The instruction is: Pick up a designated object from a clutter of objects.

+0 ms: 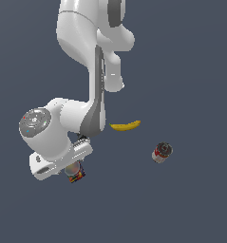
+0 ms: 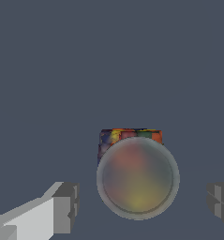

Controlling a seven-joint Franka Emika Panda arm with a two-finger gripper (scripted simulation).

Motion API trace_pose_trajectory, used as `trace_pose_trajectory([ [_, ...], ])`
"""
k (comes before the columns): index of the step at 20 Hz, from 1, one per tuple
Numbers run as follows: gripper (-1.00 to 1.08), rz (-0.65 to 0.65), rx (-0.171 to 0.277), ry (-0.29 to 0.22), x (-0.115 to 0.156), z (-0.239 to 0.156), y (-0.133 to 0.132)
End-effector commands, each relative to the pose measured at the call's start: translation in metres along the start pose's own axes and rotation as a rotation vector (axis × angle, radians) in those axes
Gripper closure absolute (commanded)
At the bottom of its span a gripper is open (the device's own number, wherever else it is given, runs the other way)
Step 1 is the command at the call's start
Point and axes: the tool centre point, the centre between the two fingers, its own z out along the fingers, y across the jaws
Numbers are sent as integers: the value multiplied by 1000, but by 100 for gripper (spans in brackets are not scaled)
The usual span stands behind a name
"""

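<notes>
Counting cans: one is seen in the exterior view, a red-and-white can (image 1: 161, 152)
Bananas: one yellow banana (image 1: 125, 126) is seen, lying between the arm and the red-and-white can, apart from both
Arms: one white arm (image 1: 81, 95) is seen, bent down over the multicoloured container
Look of the multicoloured container: a small square-cornered box is shown in the wrist view with a round silvery grey lid, faintly tinted red and yellow, and a label of red, yellow, blue and dark patches
Place of the multicoloured container: it is found on the grey floor (image 1: 191, 71) directly beneath the hand, at the exterior view's lower left, well apart from the red-and-white can
Gripper: the gripper (image 2: 141, 206) is spread wide; one finger (image 2: 66, 206) is seen on each side of the container, neither touching it
</notes>
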Motion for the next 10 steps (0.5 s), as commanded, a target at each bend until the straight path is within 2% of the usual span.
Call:
trace_pose_trajectory([
  [1,-92,-1,0,0,0,0,0],
  [10,-92,-3,-1,1,0,39,0],
])
